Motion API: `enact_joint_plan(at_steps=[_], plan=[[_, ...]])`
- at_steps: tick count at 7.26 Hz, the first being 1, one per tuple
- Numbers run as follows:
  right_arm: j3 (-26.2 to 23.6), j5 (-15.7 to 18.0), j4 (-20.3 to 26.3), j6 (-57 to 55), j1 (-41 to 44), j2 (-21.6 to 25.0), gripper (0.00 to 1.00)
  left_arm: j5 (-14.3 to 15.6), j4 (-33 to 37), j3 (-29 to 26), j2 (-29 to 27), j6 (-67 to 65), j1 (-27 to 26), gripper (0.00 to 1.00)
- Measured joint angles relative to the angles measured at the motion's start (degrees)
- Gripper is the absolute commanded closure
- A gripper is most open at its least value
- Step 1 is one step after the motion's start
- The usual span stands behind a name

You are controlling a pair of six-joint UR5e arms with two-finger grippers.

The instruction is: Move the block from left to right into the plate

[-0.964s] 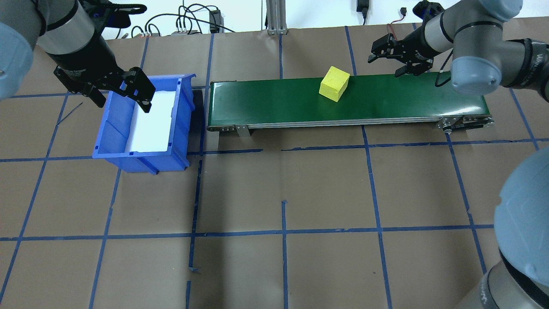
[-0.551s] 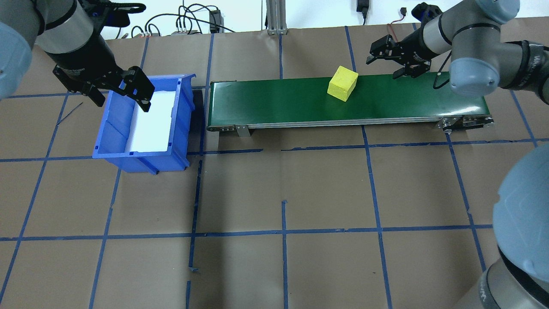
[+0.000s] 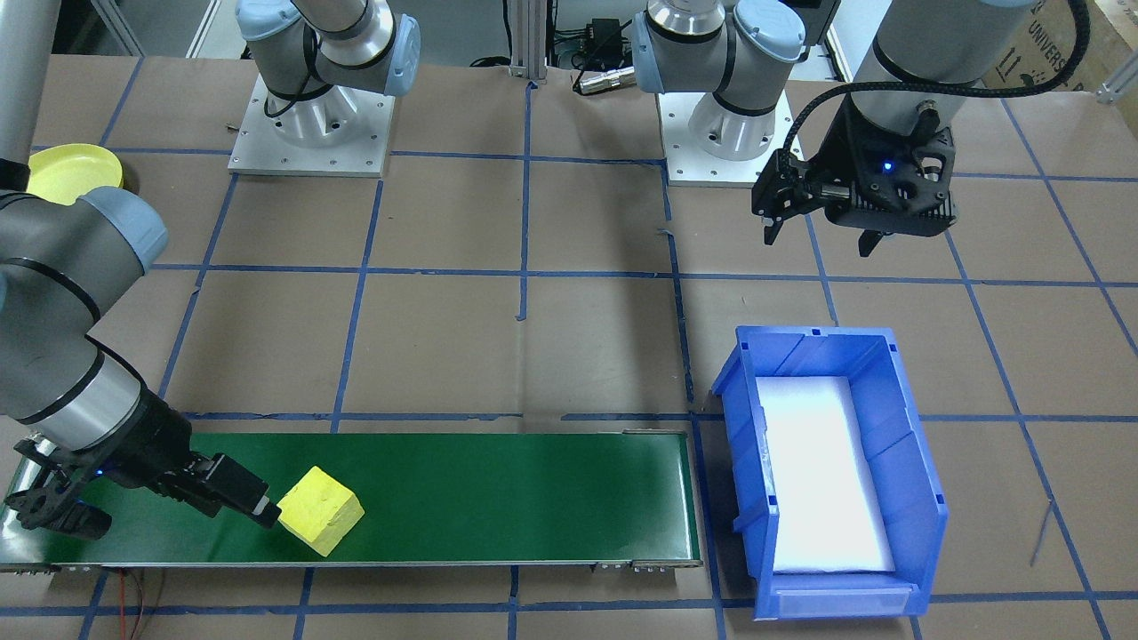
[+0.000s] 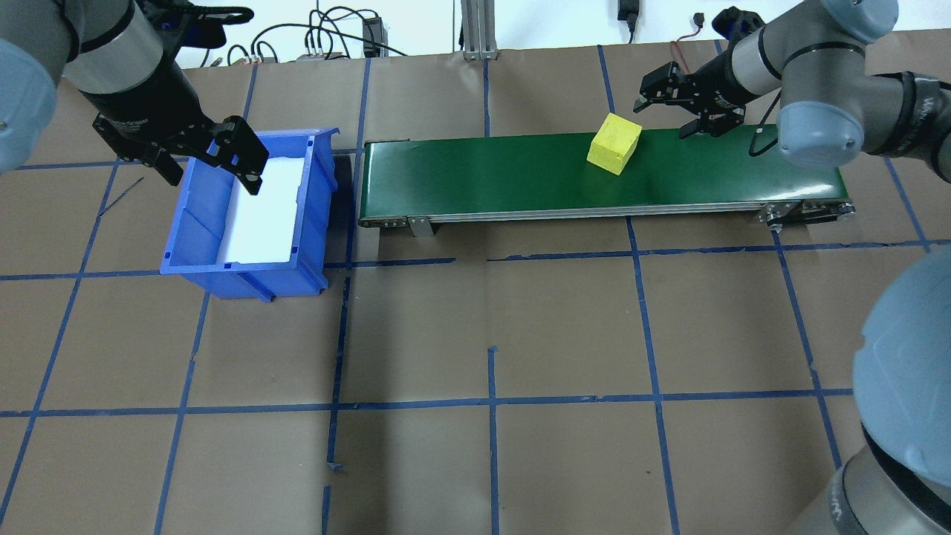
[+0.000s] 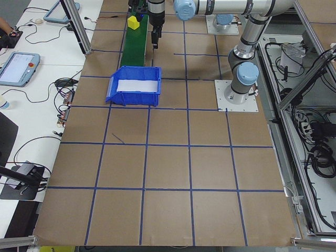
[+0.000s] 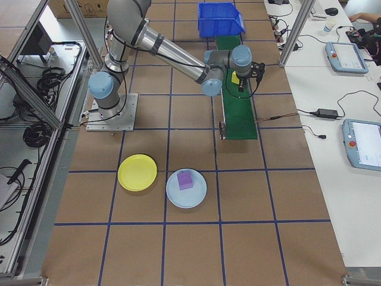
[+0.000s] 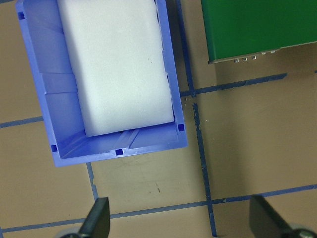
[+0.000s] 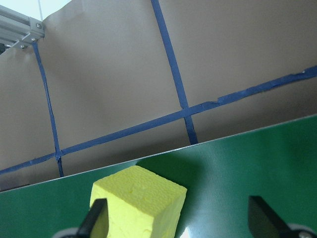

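Note:
A yellow block (image 4: 614, 143) (image 3: 320, 509) lies on the green conveyor belt (image 4: 483, 174), near its middle. My right gripper (image 4: 661, 120) hangs open low over the belt, just right of the block. In the right wrist view the block (image 8: 138, 206) sits in front of one finger, partly inside the gripper's (image 8: 179, 223) gap. My left gripper (image 4: 214, 180) (image 3: 818, 242) is open and holds nothing, hovering above the blue bin's near edge. The yellow plate (image 6: 137, 172) (image 3: 71, 172) lies on the table beside the right arm's base, apart from the belt.
The blue bin (image 4: 316, 200) (image 7: 49, 99) with a white foam liner stands at the belt's left end. A light blue plate (image 6: 199, 193) holding a purple block (image 6: 186, 179) lies beside the yellow plate. Cables and operator pendants sit beyond the table's far edge.
The yellow block has travelled to the right along the belt, closing on the right gripper. The right gripper shifted slightly. The left arm has not moved.

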State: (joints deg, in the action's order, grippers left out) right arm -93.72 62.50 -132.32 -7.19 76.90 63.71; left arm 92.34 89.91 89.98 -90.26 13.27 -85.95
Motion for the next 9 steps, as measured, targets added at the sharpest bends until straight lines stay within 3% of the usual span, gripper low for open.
enact_joint_plan(at_steps=[7, 8, 9], plan=[[-0.6, 0.4, -0.1, 0.5, 0.0, -1.7, 0.01, 0.1, 0.0, 0.0, 0.0, 0.0, -0.1, 0.00], [-0.6, 0.8, -0.1, 0.7, -0.1, -2.2, 0.15, 0.0, 0.0, 0.0, 0.0, 0.0, -0.1, 0.00], [-0.5, 2.9, -0.3, 1.2, -0.2, -2.3, 0.56, 0.0, 0.0, 0.1, 0.0, 0.0, -0.1, 0.00]])
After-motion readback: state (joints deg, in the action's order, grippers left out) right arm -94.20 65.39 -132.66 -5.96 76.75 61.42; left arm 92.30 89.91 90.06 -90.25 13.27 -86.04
